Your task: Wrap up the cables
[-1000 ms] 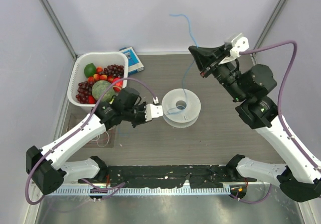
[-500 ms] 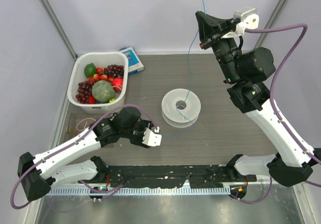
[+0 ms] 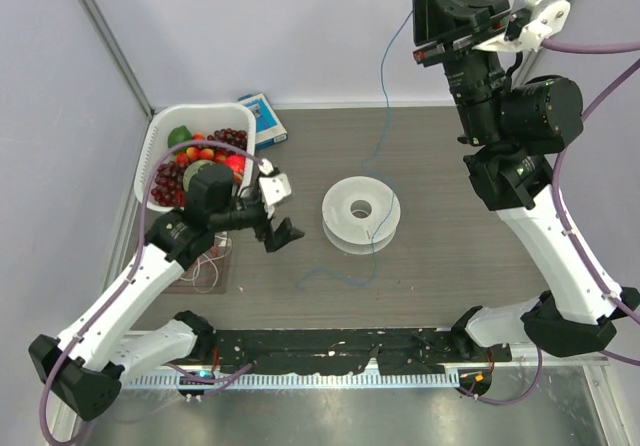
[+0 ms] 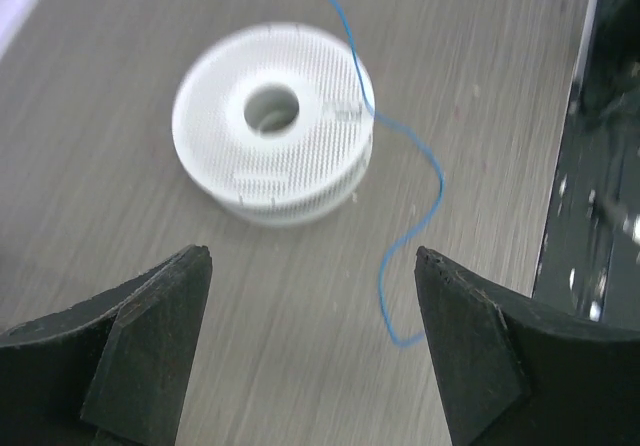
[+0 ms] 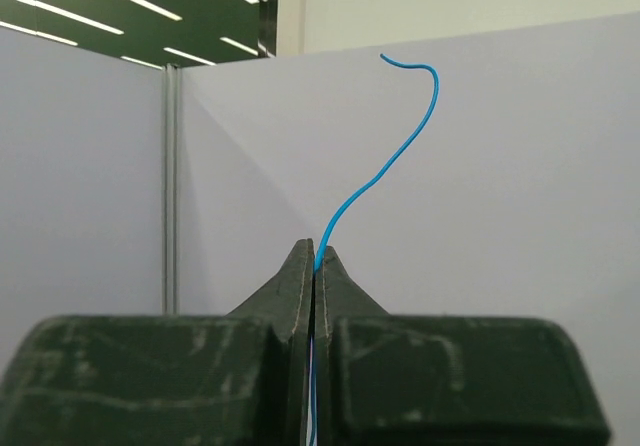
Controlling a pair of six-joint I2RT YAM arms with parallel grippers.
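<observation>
The task looks to be at an early stage. The right tool (image 5: 315,261) is raised high at the far right, its jaws pressed together on the blue cable (image 4: 441,179), whose short free end curls up above the tips. From there the cable hangs down to the worktop (image 3: 450,266), passes over the right side of the white spool (image 3: 345,211) in the middle, and trails off toward the near side in a loose wavy tail ending just left of the spool. No turns of blue are plainly wound in the spool's groove; the cable seems only draped across its rim, so the winding itself appears yet to be done. The left tool (image 4: 312,266) hovers just left of the spool with its jaws wide apart and nothing between them, facing the spool and the loose tail. Thin red and white cables (image 3: 205,269) lie in slack loops at the near left, below the fruit basket (image 3: 150,156), apparently untouched. What is left, as I judge it, is coiling the blue one and then the other two.
</observation>
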